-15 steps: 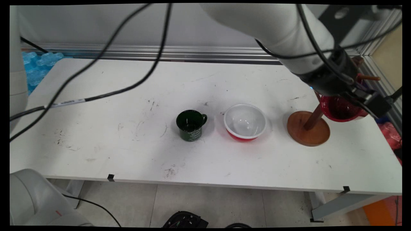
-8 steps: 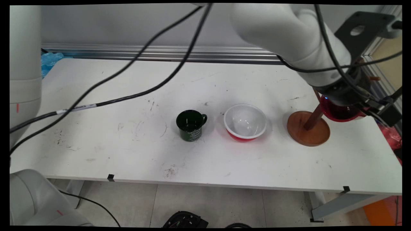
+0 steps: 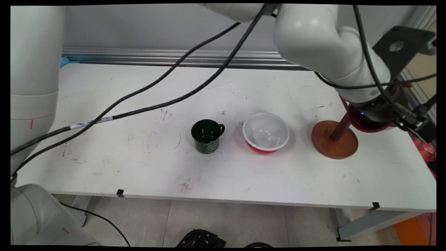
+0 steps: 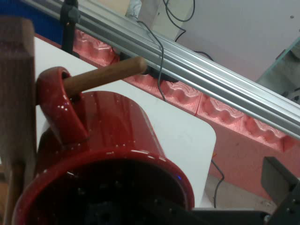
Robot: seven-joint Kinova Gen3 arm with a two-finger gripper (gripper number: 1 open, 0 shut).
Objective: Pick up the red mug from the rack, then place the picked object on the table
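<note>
Red mug (image 4: 108, 154) hangs by its handle on a wooden peg (image 4: 105, 75), directly before the hand; the gripper is open.

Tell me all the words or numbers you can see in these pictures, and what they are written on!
Green mug: white lettering on its side, too small to read.
White tag on the black cable: some print, too small to read.
Red mug, white bowl, wooden stand: no writing shows.
Nothing else here can be read.
</note>
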